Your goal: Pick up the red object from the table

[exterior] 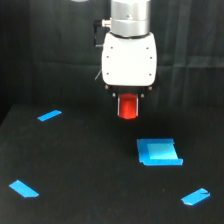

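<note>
Exterior view: gripper (128, 106) grips the red object (128, 108) between its fingers, clear above the table (75, 165), blue square (159, 152) below.

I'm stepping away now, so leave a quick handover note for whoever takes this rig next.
Gripper: shut on the small red-orange blocky chunk, which sits between its fingers directly under the white gripper body.
Chunk: appears lifted off the matte black table, though contact can't be ruled out from this one view.
Flat blue square piece: on the table, nearer the camera, untouched.
Done: grasp.
Left: confirm the lift holds.
</note>
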